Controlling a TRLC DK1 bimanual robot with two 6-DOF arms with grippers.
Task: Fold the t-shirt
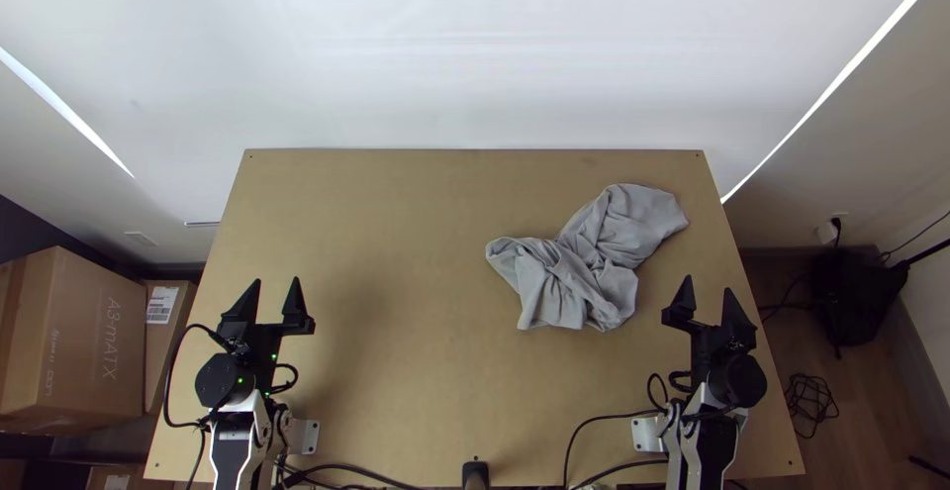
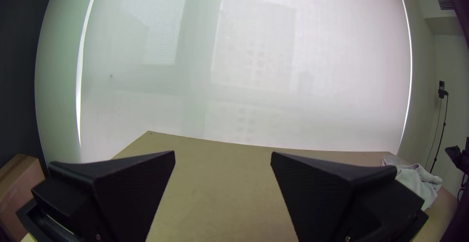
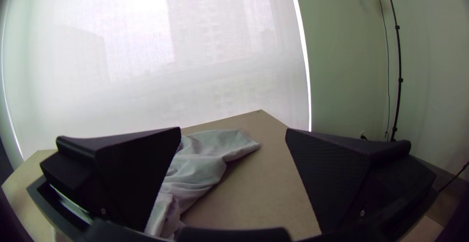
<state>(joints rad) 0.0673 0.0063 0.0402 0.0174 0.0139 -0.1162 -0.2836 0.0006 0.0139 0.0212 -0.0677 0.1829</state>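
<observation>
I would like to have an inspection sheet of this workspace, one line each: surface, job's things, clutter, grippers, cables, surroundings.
Surface: wooden table, light-coloured, flat.
Job's things: grey t-shirt bunched on the right half, not folded.
Clutter: small black object at the near edge.
Grippers: left gripper open, at the left side; right gripper open, beside the shirt, not touching it; both hold nothing.
Cables: black cable by the right arm's base; loose coil on the floor, right.
Surroundings: cardboard box on the left; pale blind beyond the far edge.
</observation>
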